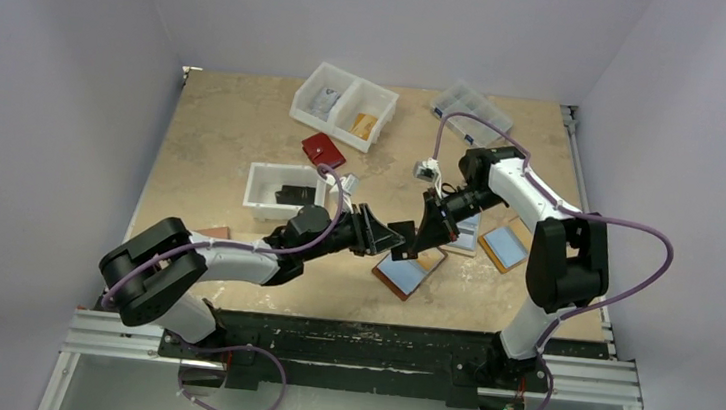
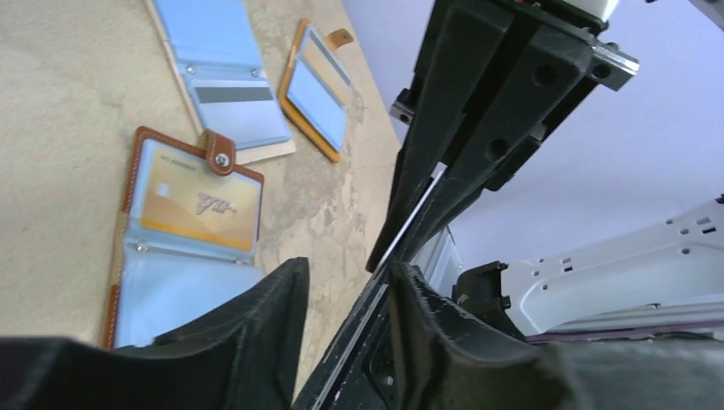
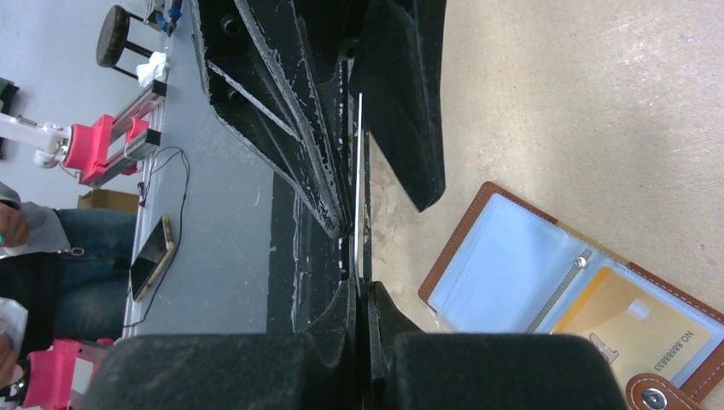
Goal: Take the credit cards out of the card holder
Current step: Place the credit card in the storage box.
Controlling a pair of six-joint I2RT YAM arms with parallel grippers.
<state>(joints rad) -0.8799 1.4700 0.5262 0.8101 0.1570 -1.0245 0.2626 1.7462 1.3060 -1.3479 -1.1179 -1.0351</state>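
The card holder (image 1: 407, 272) lies open on the table, brown-edged with light-blue sleeves; a gold card (image 3: 632, 329) sits in one sleeve. Above it my right gripper (image 3: 360, 290) is shut on a thin dark credit card (image 3: 359, 184), seen edge-on. My left gripper (image 2: 346, 299) meets it tip to tip in mid-air. Its jaws stand apart on either side of the card's free end (image 2: 411, 229), which lies close to one finger (image 2: 427, 333). In the top view both grippers, left (image 1: 386, 235) and right (image 1: 427, 227), hover just beyond the holder.
Two more open holders (image 1: 504, 247) (image 1: 463, 235) lie to the right. A red wallet (image 1: 324, 149), a white bin (image 1: 262, 193), a two-compartment bin (image 1: 343, 106) and a clear box (image 1: 471, 110) stand farther back. A brown item (image 1: 215, 233) lies by the left arm.
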